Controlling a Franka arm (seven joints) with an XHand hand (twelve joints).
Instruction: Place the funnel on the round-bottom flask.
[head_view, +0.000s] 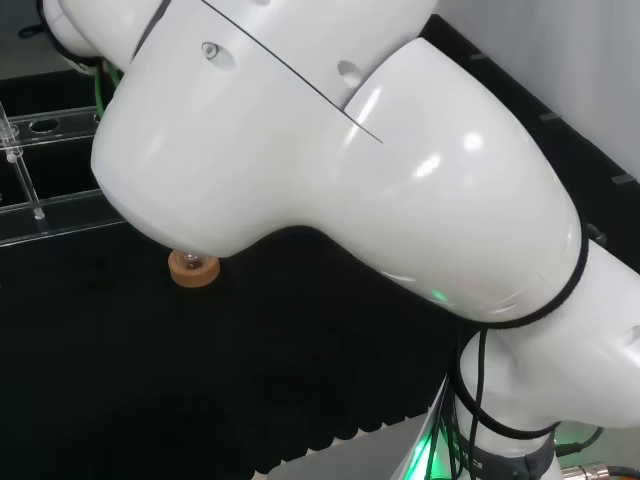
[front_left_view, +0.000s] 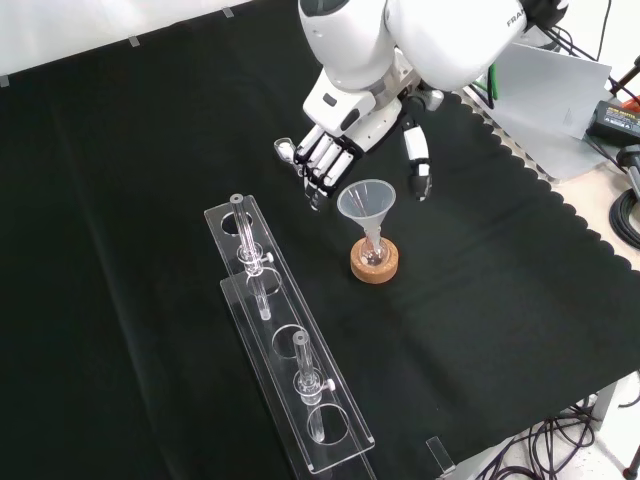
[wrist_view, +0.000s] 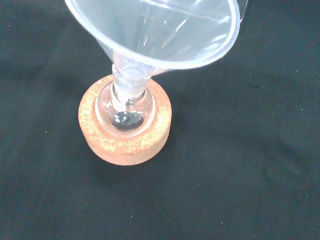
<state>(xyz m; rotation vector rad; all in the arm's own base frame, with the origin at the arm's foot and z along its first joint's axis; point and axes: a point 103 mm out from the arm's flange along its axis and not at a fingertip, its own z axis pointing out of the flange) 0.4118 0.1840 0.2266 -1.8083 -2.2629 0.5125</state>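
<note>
In the front view the black and white hand (front_left_view: 352, 135) hangs with fingers straight and close together, thumb apart, holding nothing, at about eleven o'clock from the clear plastic cone-shaped funnel (front_left_view: 367, 203). That funnel already sits with its stem in the neck of the small clear glass round-bottom flask (wrist_view: 125, 107), which rests on its tan cork ring stand (front_left_view: 375, 262). The placing looks done; what remains, I judge, is lifting the hand clear without brushing the rim.
</note>
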